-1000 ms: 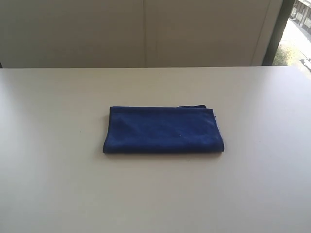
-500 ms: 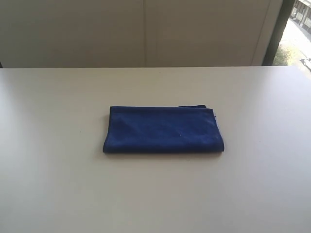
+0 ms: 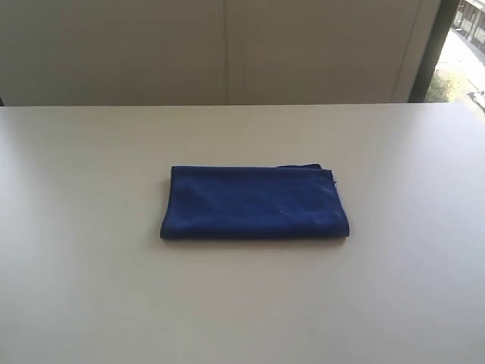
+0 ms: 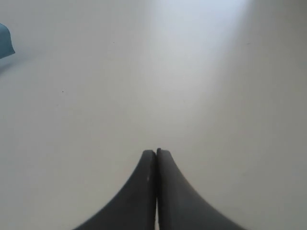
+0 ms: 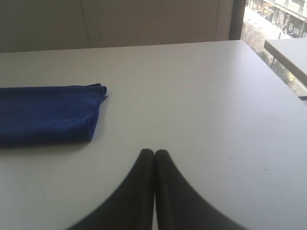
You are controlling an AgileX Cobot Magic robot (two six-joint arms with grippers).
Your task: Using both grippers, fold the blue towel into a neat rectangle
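Observation:
The blue towel [image 3: 255, 202] lies folded as a flat rectangle in the middle of the white table [image 3: 242, 303]; a loose thread shows at its far right corner. Neither arm appears in the exterior view. In the right wrist view the towel [image 5: 45, 114] rests off to one side, apart from my right gripper [image 5: 154, 152], whose black fingers are pressed together with nothing between them. My left gripper [image 4: 157, 152] is shut too, over bare table, and only a small corner of the towel [image 4: 5, 42] shows at that view's edge.
A beige wall [image 3: 227, 49] runs behind the table's far edge. A window [image 3: 458, 45] with a dark frame sits at the far right. In the right wrist view another table's corner [image 5: 288, 50] shows beyond the right edge.

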